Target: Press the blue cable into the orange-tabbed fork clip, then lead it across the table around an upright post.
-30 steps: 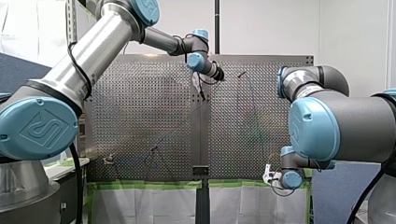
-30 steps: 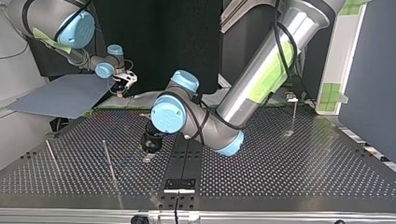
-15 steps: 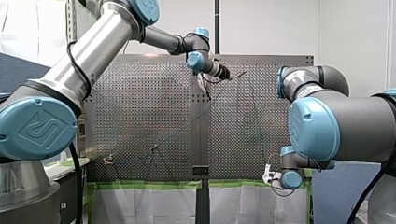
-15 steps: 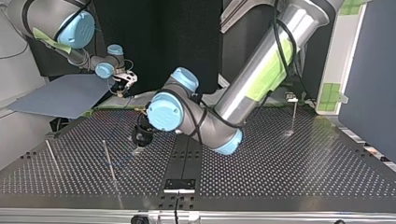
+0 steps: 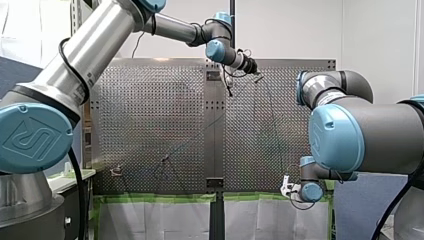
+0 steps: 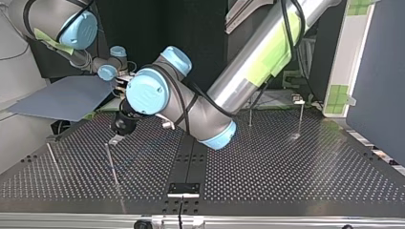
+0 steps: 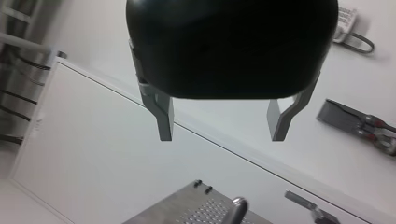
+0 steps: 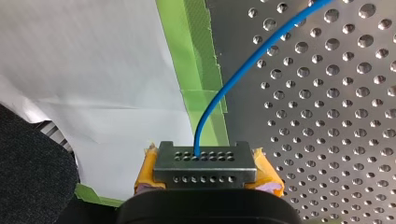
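The blue cable (image 8: 233, 79) is coming out from between the fingers of my right gripper (image 8: 204, 156), which is clamping it with its jaws drawn together, the yellow pads (image 8: 148, 170) bulging at either side of the metal fingertips. Ahead of that gripper the cable is curving over a strip of green tape (image 8: 187, 42) along the border of the perforated table (image 8: 327, 93) and running out over the holes; beside the tape a white sheet (image 8: 93, 70) is hanging. In the front view this gripper is sitting at the near edge of the table, at the view's right. My left gripper (image 7: 221, 135) is standing wide open, its two metal fingers well apart and holding nothing, and it is facing a pale wall. In the top view my left arm is reaching across past the middle, and its gripper is hovering tilted over the table, close beside the top of a thin upright post (image 6: 112, 164) at the view's left.
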Available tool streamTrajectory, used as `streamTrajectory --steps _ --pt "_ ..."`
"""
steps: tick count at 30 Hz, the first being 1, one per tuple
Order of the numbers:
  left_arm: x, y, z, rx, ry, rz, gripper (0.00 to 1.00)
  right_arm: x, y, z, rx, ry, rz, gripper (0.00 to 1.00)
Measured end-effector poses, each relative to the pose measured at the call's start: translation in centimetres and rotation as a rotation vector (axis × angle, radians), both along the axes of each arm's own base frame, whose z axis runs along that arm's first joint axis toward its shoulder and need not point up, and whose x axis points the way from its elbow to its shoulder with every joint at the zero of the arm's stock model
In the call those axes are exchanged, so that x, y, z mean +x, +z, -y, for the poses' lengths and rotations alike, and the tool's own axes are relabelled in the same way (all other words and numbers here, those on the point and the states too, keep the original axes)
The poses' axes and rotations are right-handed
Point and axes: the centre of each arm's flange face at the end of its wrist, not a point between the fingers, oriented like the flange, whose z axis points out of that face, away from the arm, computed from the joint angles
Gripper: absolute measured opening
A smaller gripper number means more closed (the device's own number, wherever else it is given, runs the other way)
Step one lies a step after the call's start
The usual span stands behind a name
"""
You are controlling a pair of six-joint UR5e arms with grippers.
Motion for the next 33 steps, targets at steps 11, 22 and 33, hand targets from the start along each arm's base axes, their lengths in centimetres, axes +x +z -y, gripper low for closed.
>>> streamTrajectory --steps 11,22,33 --pt "-1.6 -0.7 0.0 0.128 0.056 0.012 0.98 0.1 0.0 -0.1 0.009 0.002 -0.001 0.00" --pt "-1.7 -0.6 -0.1 0.207 0.129 0.086 0.98 0.1 0.0 -0.2 0.012 0.003 -0.002 0.00" --pt "-1.4 -0.4 -0.4 0.275 0.200 0.154 0.98 0.2 -0.1 -0.3 0.021 0.003 -0.003 0.00"
